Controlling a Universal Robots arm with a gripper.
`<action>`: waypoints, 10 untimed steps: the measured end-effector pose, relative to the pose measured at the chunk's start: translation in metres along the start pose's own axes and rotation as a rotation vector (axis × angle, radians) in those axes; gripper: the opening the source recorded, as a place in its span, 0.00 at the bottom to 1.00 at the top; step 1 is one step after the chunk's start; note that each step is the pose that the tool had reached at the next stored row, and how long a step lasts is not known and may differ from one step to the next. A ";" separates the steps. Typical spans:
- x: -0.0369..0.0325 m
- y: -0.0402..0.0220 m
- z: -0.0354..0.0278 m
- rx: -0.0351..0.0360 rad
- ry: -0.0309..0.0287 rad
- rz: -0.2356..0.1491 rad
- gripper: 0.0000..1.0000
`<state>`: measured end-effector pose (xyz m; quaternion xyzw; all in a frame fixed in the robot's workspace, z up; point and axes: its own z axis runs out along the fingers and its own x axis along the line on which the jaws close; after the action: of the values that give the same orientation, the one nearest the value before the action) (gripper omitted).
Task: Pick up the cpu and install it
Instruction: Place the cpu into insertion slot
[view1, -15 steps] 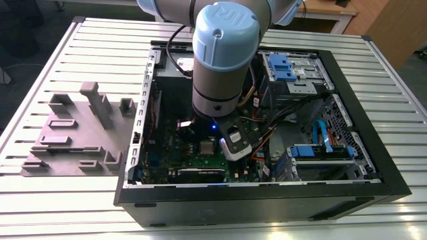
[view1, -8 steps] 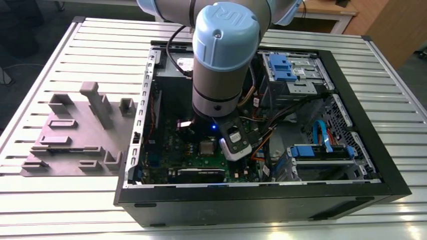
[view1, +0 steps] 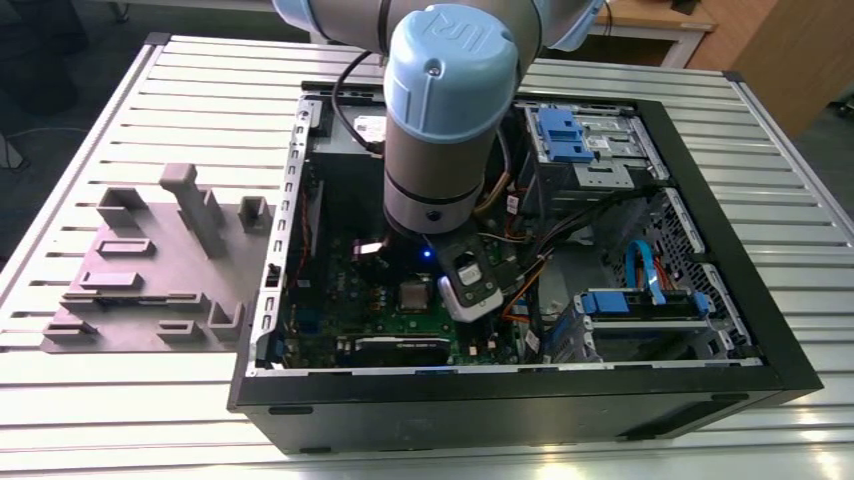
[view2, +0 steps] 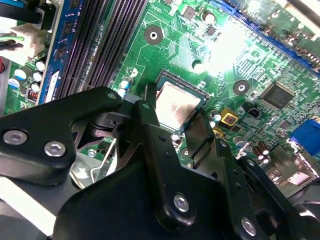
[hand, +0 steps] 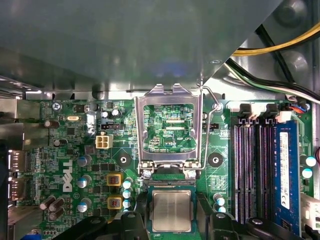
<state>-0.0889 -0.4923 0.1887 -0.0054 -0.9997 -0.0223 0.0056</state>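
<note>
"Where's the cpu (hand: 171, 210)?"
"Lying flat in the socket (hand: 170, 183) on the green board (hand: 70, 135)."
"And the gripper (view2: 176, 114)?"
"Right over it, fingers (view2: 145, 112) spread, one each side. The board has white letters (hand: 66, 175)."

Slatted metal table (view1: 160, 90), wooden cabinet (view1: 767, 50) behind

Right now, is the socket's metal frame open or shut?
Open. The metal frame is flipped back clear of the socket, leaving the cpu uncovered.
</note>
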 end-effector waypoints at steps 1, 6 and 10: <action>0.0003 0.0000 0.0000 0.0000 -0.0002 0.000 0.47; 0.0015 0.0000 0.0000 0.0000 -0.0011 0.000 0.47; 0.0017 -0.0001 0.0005 -0.0006 -0.0011 0.000 0.47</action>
<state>-0.0906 -0.4924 0.1882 -0.0053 -0.9997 -0.0226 0.0051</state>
